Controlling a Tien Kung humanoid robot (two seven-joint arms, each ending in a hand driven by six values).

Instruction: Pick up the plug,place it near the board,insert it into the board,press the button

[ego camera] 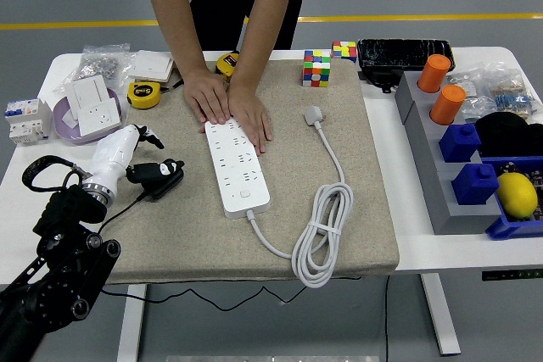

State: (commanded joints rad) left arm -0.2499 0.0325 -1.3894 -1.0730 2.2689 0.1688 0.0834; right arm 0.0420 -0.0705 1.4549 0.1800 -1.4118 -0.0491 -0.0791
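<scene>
white plastic plug [315, 114] lies untouched right of the long white power strip [237, 167]; my left hand [140, 165], fingers loosely apart, is at the black plug on the strip's left.

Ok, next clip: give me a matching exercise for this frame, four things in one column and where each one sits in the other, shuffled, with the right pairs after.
Things:
1. plug
2. power strip
3. left hand
4. lemon

Places:
A. in the blue bin at the table's right edge
B. over the mat's left edge, well short of the strip
C. lying loose on the mat, left of the strip
D. middle of the mat, its far end held down by the person's hands

Pairs: 1-C, 2-D, 3-B, 4-A
</scene>
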